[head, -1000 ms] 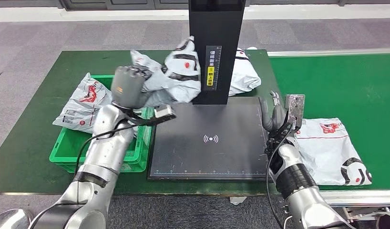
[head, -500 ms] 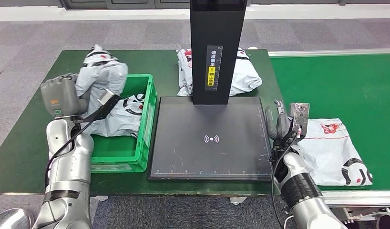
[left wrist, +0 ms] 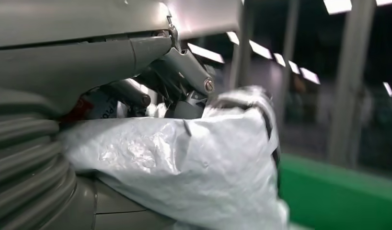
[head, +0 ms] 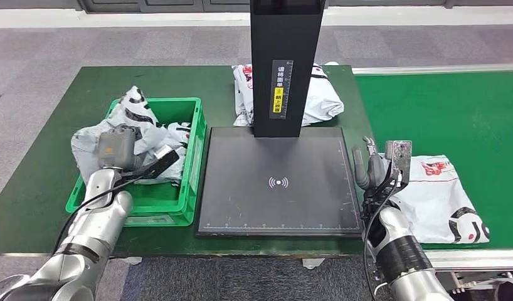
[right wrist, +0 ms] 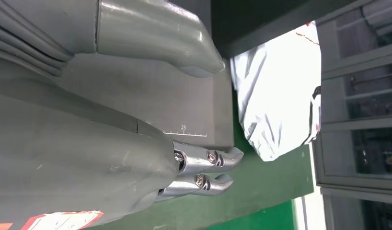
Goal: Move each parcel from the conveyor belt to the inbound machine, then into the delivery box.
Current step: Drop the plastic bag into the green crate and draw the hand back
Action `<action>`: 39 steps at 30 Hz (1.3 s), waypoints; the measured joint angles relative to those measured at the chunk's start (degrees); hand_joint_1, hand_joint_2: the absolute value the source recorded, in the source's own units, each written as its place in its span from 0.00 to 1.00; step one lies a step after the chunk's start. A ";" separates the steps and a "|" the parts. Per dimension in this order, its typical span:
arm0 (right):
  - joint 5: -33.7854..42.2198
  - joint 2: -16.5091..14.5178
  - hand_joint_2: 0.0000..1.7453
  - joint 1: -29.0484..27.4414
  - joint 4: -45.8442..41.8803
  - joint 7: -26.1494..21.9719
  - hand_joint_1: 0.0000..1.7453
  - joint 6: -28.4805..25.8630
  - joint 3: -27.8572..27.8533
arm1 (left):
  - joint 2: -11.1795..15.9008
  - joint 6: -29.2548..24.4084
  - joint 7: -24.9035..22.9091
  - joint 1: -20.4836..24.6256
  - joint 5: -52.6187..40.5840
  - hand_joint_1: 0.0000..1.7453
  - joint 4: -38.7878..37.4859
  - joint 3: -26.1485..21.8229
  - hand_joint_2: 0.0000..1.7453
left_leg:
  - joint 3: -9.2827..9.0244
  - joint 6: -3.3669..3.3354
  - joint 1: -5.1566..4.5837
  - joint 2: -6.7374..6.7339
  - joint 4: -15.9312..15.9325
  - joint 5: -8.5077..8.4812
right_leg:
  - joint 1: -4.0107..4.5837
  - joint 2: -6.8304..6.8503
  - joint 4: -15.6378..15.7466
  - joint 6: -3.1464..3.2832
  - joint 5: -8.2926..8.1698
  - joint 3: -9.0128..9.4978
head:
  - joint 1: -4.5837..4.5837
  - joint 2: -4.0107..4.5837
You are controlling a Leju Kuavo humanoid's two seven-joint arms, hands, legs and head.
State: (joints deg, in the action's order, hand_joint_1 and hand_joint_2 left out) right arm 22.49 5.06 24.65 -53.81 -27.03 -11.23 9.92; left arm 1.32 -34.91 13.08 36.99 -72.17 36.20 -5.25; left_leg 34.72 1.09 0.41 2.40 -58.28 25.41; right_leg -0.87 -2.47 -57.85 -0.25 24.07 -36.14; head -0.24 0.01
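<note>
Green table [head: 47,207], grey carpet; left hand [head: 117,148] letting go of crumpled parcel [head: 141,135] over green crate [head: 194,163]; right hand [head: 367,166] fingers spread, holding nothing.

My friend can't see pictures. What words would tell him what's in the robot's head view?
The robot's left hand is letting go of a crumpled white parcel over a green box. Its open right hand waits between the black scanner plate and a flat parcel on the green belt. Another parcel lies behind the scanner's post.
</note>
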 joint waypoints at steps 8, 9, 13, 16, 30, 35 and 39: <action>-1.47 0.36 0.00 -0.20 -1.44 2.04 0.00 1.81 0.00 | -0.26 13.47 13.65 2.09 13.20 0.00 -6.27 1.40 0.25 | -0.25 -0.03 -0.08 0.19 0.08 0.02 | -0.04 0.24 0.00 -0.01 0.10 0.29 | 0.01 0.01; -1.56 0.42 0.00 -0.09 -1.42 2.20 0.00 2.10 0.00 | -0.25 15.75 15.36 2.13 15.48 0.00 -6.29 1.50 0.00 | -0.28 -0.03 -0.08 0.20 0.09 0.02 | -0.03 0.26 0.00 -0.01 0.10 0.33 | 0.01 0.01; -1.93 0.62 0.00 0.82 -0.96 2.40 0.00 3.30 0.00 | -0.25 24.45 19.79 2.03 25.08 0.00 -5.45 2.07 0.00 | -0.43 -0.07 -0.08 0.30 0.10 -0.02 | -0.05 0.35 0.00 -0.02 0.09 0.54 | 0.01 0.01; -2.34 0.78 0.00 1.24 -0.40 2.42 0.00 4.10 0.00 | -0.23 29.96 21.56 1.40 33.37 0.00 -3.43 2.73 0.00 | -0.43 -0.14 -0.09 0.48 0.09 -0.07 | -0.07 0.48 0.00 -0.02 0.09 0.61 | 0.01 0.01; -5.98 0.84 0.00 2.47 1.93 4.14 0.00 6.41 0.00 | -0.22 27.87 17.12 -0.07 45.60 0.00 -0.40 3.93 0.00 | -0.38 -0.17 -0.16 0.59 0.06 -0.09 | -0.12 0.55 0.00 -0.05 0.08 0.57 | 0.00 0.00; -8.18 0.77 0.00 2.70 2.67 5.02 0.00 6.99 0.00 | -0.25 22.16 13.68 0.12 43.98 0.00 -1.08 5.44 0.00 | -0.38 -0.17 -0.15 0.59 0.07 -0.09 | -0.11 0.55 0.00 -0.05 0.08 0.57 | 0.00 0.01; -11.29 0.42 0.00 2.41 2.71 5.31 0.00 4.85 -0.01 | -0.62 16.00 13.66 0.04 43.51 0.00 -1.17 5.79 0.00 | -0.38 -0.16 -0.15 0.58 0.07 -0.10 | -0.11 0.54 0.00 -0.05 0.07 0.56 | 0.00 0.00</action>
State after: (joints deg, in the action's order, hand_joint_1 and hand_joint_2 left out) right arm 11.20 5.48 27.06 -51.10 -21.73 -6.38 9.92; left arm 0.70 -18.91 26.74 37.03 -28.67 35.03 0.55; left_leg 34.35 0.93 0.26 2.97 -58.22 25.31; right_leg -0.98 -1.93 -57.84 -0.30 24.14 -35.59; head -0.24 0.01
